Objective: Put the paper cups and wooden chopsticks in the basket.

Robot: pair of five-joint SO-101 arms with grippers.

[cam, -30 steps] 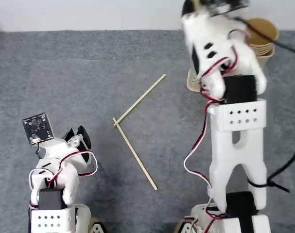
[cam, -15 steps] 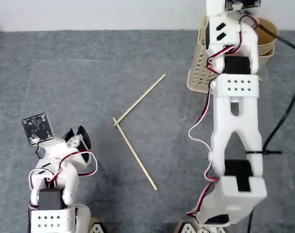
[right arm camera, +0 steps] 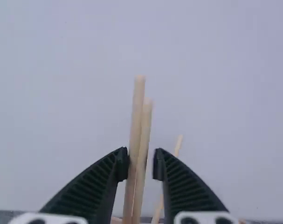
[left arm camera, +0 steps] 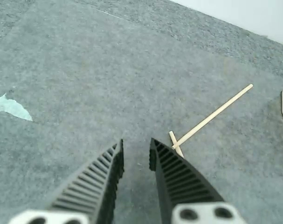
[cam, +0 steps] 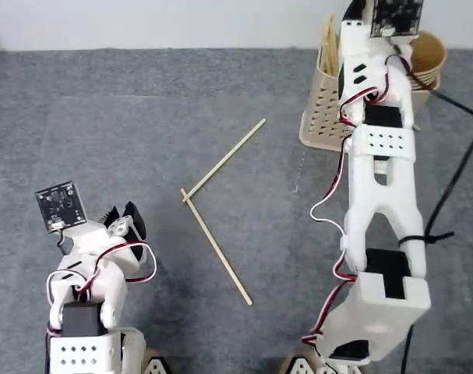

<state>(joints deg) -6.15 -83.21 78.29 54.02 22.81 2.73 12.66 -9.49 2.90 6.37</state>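
Right tool (right arm camera: 140,157) is part open around two chopsticks (right arm camera: 138,107) with the basket (cam: 318,117) below; they are already released. Left tool (left arm camera: 136,151), slightly apart, has the loose pair (left arm camera: 211,114) just ahead.

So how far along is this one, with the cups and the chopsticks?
Done: standing chopsticks are in the basket. The stacked paper cups sit by it; I cannot tell whether they are inside. In hand: nothing; the right gripper is part open around a loose pair of chopsticks. Left: two loose chopsticks lie on the mat, ahead of the open left gripper.
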